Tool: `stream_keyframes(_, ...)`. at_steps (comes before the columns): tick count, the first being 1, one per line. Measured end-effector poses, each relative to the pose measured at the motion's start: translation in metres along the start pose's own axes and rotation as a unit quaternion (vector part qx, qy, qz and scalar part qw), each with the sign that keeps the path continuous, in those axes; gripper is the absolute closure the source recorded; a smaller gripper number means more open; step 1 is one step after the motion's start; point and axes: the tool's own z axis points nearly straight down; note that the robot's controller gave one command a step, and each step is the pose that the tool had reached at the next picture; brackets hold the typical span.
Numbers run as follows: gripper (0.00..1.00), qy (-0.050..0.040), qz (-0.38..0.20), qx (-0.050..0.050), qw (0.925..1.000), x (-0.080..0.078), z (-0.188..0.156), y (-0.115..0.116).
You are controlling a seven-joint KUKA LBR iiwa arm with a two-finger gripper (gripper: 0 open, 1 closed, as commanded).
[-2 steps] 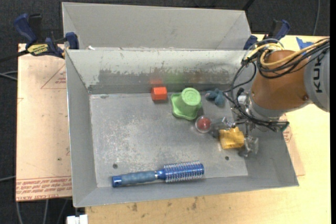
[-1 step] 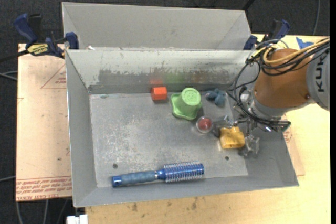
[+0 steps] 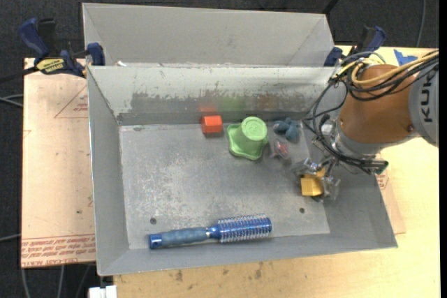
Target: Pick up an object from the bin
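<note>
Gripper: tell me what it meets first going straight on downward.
Most likely the small yellow block beneath the gripper, by the right wall of the bin; depth is unclear, so they may already touch.

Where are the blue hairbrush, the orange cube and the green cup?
blue hairbrush (image 3: pixel 209 234), camera view, on the handle beside the bristles.
orange cube (image 3: pixel 212 124), camera view, on its top face.
green cup (image 3: pixel 252 132), camera view, on its round end.

The hand (image 3: pixel 319 178) partly hides a yellow block (image 3: pixel 309 186); the arm (image 3: pixel 377 115) is cut off.
</note>
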Motion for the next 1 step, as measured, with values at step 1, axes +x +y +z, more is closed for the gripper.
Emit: stream_keyframes(1,1.00,-0.0010,-0.021,0.006,0.9998,-0.0142,-0.1350,-0.0065)
